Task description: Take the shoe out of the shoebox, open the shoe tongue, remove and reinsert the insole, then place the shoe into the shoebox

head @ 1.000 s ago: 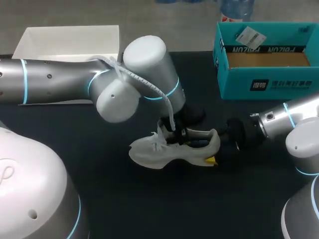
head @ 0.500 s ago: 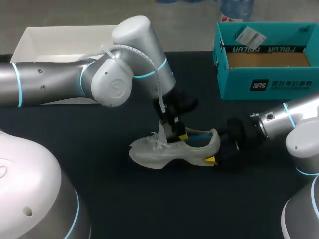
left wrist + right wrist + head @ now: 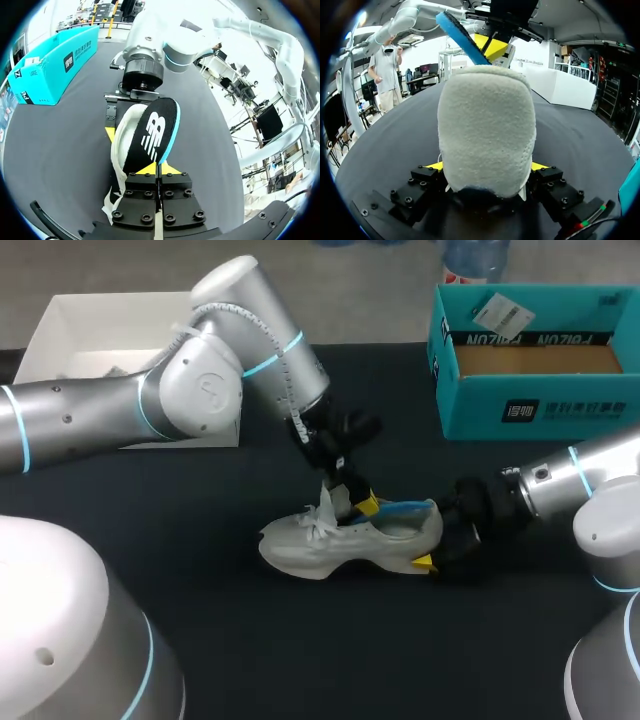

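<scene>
Shoe: the white shoe (image 3: 320, 545) is out of the box and lies on its sole on the black table (image 3: 300, 650), toe toward my left side, heel toward my right.
Shoebox: the teal shoebox (image 3: 540, 405) stands open at the far right, well apart from the shoe, and a white box (image 3: 130, 310) sits at the far left.
Right gripper: the right gripper (image 3: 436, 546) comes in low from the right, and the wrist view shows a yellow tip on each side of the heel. It is clamped on the heel and bracing the shoe.
Left gripper: the left gripper (image 3: 360, 505) reaches down from above the laces. Its fingers are narrow, nearly together, pinching one end of the insole (image 3: 405, 508).
Insole: black on top with a blue edge, it is partway out of the shoe. The pinched end is lifted near the tongue and the other end is up above the heel collar.
Key relation: the insole's long axis runs along the shoe's, heel to toe, tilted up from the left fingers toward the heel. Those fingers sit at the tongue end, so the left arm is the one working it.
Step, as I judge it: the insole stage. I can't tell whether it is coming out or going back in.
Next move calls for: travel along that axis while the right grip holds the heel.
Risk: the insole bending or snagging on the collar.
</scene>
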`<state>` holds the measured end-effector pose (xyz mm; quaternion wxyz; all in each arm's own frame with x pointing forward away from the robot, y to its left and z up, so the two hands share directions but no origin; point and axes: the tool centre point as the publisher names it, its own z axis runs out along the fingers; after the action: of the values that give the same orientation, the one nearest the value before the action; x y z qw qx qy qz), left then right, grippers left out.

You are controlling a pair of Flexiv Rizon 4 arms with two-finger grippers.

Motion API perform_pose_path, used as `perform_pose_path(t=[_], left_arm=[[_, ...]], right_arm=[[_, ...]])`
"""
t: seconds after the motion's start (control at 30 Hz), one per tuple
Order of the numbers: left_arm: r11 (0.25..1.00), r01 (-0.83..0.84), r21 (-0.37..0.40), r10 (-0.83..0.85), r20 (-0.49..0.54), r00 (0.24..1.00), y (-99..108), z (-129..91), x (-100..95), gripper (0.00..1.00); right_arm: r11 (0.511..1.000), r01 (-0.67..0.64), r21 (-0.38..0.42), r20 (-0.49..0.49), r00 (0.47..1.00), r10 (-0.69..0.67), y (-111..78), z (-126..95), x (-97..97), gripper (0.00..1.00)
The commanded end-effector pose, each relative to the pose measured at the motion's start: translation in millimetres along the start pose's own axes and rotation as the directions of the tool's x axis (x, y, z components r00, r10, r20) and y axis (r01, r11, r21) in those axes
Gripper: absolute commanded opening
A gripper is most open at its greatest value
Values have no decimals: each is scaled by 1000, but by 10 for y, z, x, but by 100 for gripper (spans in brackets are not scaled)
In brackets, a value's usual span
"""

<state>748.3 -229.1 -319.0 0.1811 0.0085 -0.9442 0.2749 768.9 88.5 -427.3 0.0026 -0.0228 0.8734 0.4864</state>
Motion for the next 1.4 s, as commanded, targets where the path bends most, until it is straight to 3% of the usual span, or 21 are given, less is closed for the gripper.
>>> perform_pose_path(t=[0.03, 0.17, 0.2, 0.23, 0.27, 0.33, 0.4, 0.5, 0.8, 0.97, 1.2, 1.3, 1.4], left_arm=[[1000, -1, 8, 1, 0, 1000, -43, 82, -18, 0], [1000, -5, -1, 5, 12, 1000, -61, 124, -13, 0], [1000, -4, -2, 4, 13, 1000, -57, 128, -14, 12], [1000, -2, -5, 2, 14, 1000, -50, 131, -16, 31], [1000, 1, -7, 0, 26, 1000, -42, 132, -18, 41], [1000, 1, -9, 0, 34, 999, -31, 137, -20, 49], [1000, 0, -4, 0, 43, 999, -23, 139, -20, 65], [1000, -8, 0, 8, 63, 998, -5, 155, -11, 69], [999, -37, 13, 34, 181, 983, 46, 277, 2, 63], [999, -38, 34, 29, 226, 974, 33, 281, -11, 49], [999, -24, 45, 10, 278, 961, 28, 295, -42, 42], [999, -17, 48, 3, 290, 957, 30, 299, -52, 25], [998, -15, 61, -3, 292, 956, 32, 262, -35, 0]], right_arm=[[1000, 0, 2, 2, 1000, 0, -1, 7, 7, 0], [1000, 0, 2, 2, 1000, 0, -1, 7, 7, 0], [1000, 0, 2, 2, 1000, 0, -1, 7, 7, 0], [1000, 0, 2, 2, 1000, 0, -1, 7, 7, 0], [1000, 0, 2, 2, 1000, 0, -1, 7, 7, 0], [1000, 0, 2, 2, 1000, 0, -1, 7, 7, 0], [1000, 0, 2, 2, 1000, 0, -1, 7, 7, 0], [1000, 0, 2, 2, 1000, 0, -1, 7, 7, 0], [1000, 0, 2, 2, 1000, 0, -1, 7, 7, 0], [1000, 0, 2, 2, 1000, 0, -1, 7, 7, 0], [1000, 0, 2, 2, 1000, 0, -1, 7, 7, 0], [1000, 0, 2, 2, 1000, 0, -1, 7, 7, 0], [1000, 0, 2, 2, 1000, 0, -1, 7, 7, 0]])
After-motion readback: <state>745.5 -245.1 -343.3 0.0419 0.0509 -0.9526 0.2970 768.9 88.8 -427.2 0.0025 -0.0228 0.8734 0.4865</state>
